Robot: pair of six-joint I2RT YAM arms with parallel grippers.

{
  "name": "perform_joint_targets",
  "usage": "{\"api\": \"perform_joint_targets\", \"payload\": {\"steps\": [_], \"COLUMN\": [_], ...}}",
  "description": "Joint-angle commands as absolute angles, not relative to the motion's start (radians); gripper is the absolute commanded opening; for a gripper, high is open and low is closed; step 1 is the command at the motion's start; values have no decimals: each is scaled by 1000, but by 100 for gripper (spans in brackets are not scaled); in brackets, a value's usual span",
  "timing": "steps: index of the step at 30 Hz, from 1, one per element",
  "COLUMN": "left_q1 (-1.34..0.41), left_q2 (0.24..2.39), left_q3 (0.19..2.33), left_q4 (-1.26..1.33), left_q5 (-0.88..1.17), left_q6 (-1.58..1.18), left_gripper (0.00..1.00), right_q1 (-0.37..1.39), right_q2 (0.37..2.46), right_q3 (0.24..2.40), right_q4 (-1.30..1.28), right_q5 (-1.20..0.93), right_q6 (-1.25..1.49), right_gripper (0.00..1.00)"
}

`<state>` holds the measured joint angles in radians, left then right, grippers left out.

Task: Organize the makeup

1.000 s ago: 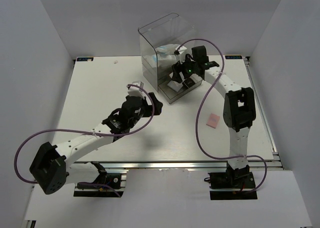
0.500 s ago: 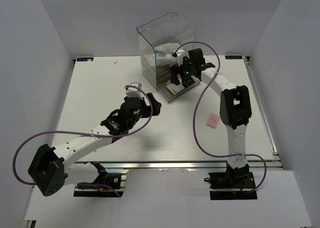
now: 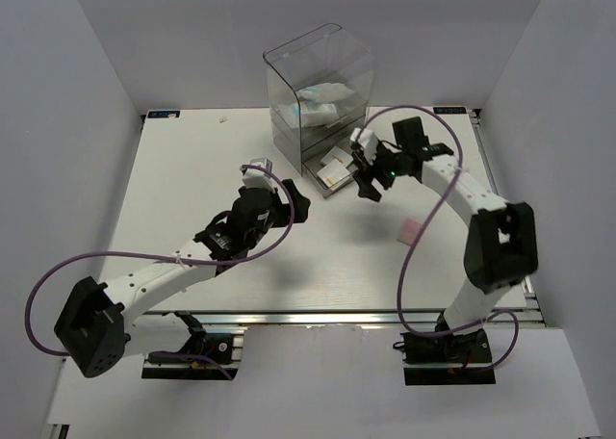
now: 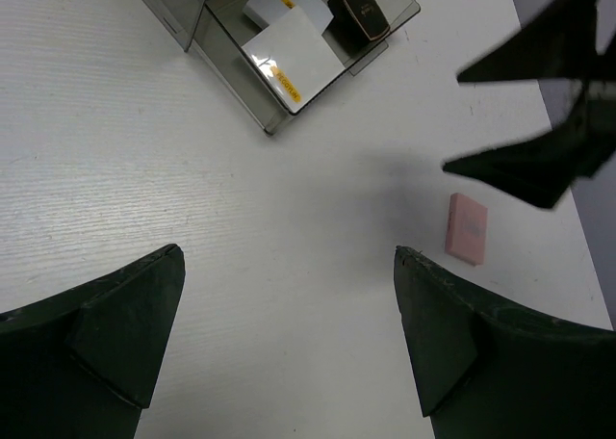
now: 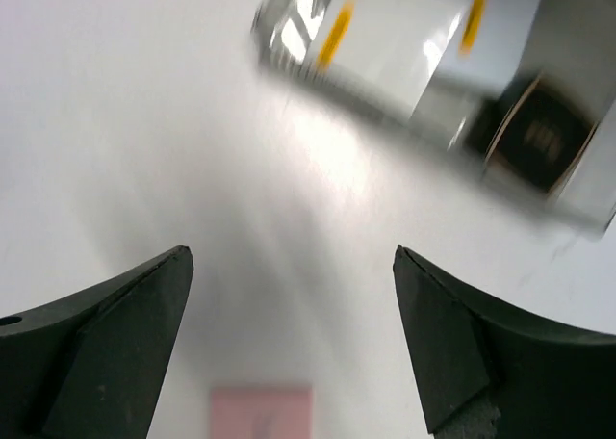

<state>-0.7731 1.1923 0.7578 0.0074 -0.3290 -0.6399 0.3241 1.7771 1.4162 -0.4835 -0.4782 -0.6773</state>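
A black square compact [image 4: 358, 8] and two white pads [image 4: 289, 59] lie in the pulled-out bottom drawer [image 3: 322, 191] of the clear drawer box [image 3: 318, 83]. White packets with blue print [image 3: 322, 102] fill an upper level. The pink square palette [image 3: 412, 230] lies alone on the table to the right. My right gripper [image 3: 367, 179] hovers open and empty just right of the drawer; its blurred wrist view shows the compact [image 5: 537, 136] ahead and the palette [image 5: 260, 412] below. My left gripper [image 3: 294, 200] is open and empty over bare table, left of the drawer, with the palette [image 4: 468, 227] off to its right.
The drawer box stands at the back middle of the white table [image 3: 192, 189]. White walls close in the left, right and back sides. The right arm's purple cable [image 3: 423, 218] loops above the palette. The right gripper's black fingers [image 4: 539, 121] show in the left wrist view.
My right gripper has drawn back out of the drawer toward the near right, with its jaws a little wider. The left arm has hardly moved.
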Motion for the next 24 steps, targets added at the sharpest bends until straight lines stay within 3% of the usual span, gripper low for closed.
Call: {"api": "perform_joint_targets", "payload": {"steps": [1,5,11,24], "left_q1": [-767,-764,-758,-758], "left_q2": [1141,1137,1160,1135], "left_q3": [735,719,729,698], "left_q4": [14,20,35,45], "left_q5": [-354,-357,-324,-311], "left_q6": [-638,-637,-627,-666], "left_gripper": [98,98,98,98], "right_q1": [281,273,252,241], "right_q2": [1631,1536,1430,1626], "right_q3": [1229,1063,931,1029], "right_q4": [-594,-590,-572,-575], "right_q5": [-390,-137,-153,-71], "right_q6": [-862,-686,-732,-839], "right_gripper": [89,89,89,89]}}
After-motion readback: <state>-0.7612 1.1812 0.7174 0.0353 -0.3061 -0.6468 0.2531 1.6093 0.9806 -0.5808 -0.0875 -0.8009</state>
